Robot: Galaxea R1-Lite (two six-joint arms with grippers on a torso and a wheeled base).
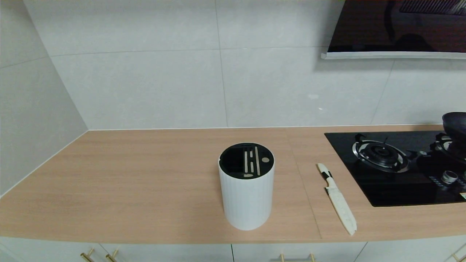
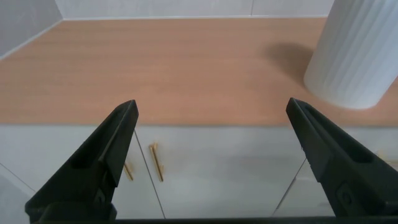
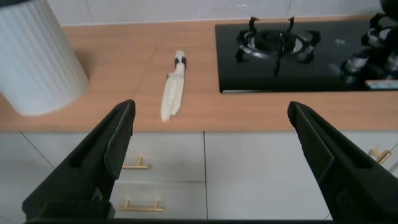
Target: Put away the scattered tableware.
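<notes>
Wooden countertop (image 1: 145,182) with knife (image 1: 336,198), tiled wall (image 1: 145,83)

Pale tiled walls (image 1: 145,80), white cabinets (image 1: 182,253)

Holder (image 2: 349,59) and dark pot (image 1: 455,124) cropped at edges

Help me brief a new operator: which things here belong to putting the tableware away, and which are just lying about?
Job: white knife, white slotted utensil holder.
Lying about: gas hob, dark pot, range hood.
</notes>
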